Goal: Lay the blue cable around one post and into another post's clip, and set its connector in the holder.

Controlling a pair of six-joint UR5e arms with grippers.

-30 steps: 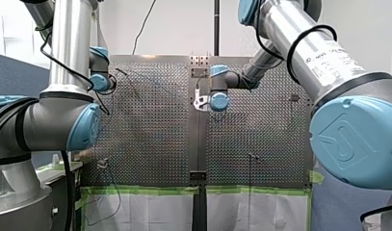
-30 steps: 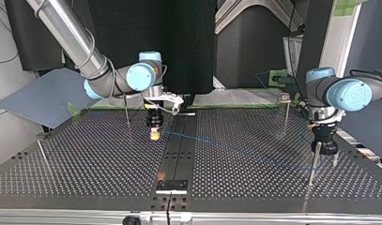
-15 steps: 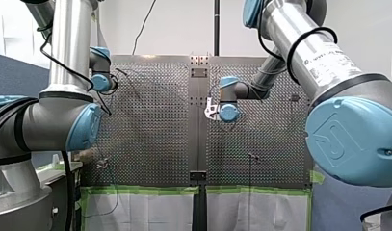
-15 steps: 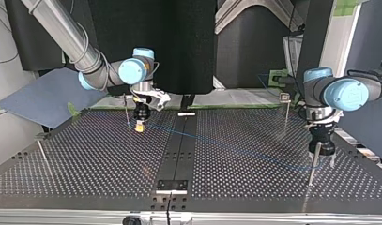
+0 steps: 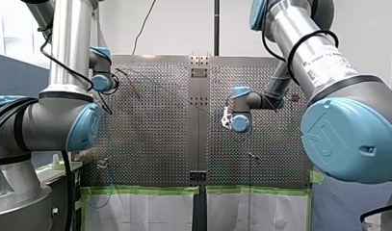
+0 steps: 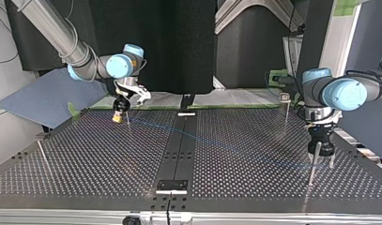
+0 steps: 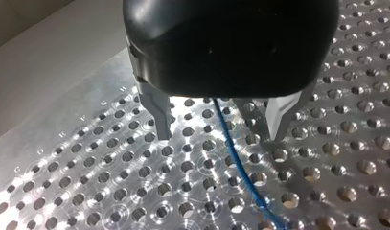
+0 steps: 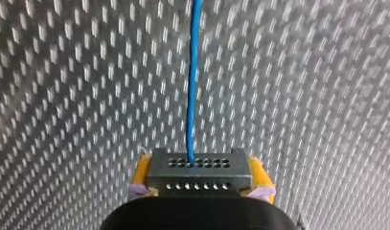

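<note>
In the top view the perforated bench (image 6: 85, 178) carries, nearest the camera, a dark plate (image 6: 171, 185) at the end of its centre strip. I cannot tell whether that is the holder. Just behind it, at that view's right, my left gripper (image 6: 323, 155) hangs beside the near post (image 6: 311, 168). Its wrist view shows the metal fingers (image 7: 156, 112) released, with the blue cable (image 7: 236, 160) running loose between them over the holes. From there the cable crosses the bench to the far left, where my right gripper (image 6: 117, 118) stands close to the far post (image 6: 127, 121). Its yellow pads (image 8: 142, 175) are clenched on the connector (image 8: 200, 170), and the cable leaves it straight ahead.

Nothing grips the cable at the left end, so a pull from the right arm could drag it off the near post instead of bending it round. If carried too high, the cable may ride over a post top. A tight line could also twist the connector in the pads.

The clip (image 6: 285, 97) on the far-right post appears to hold nothing, and the cable lies apart from it, nearer the camera. The connector sits in no holder, only in the right fingers.
</note>
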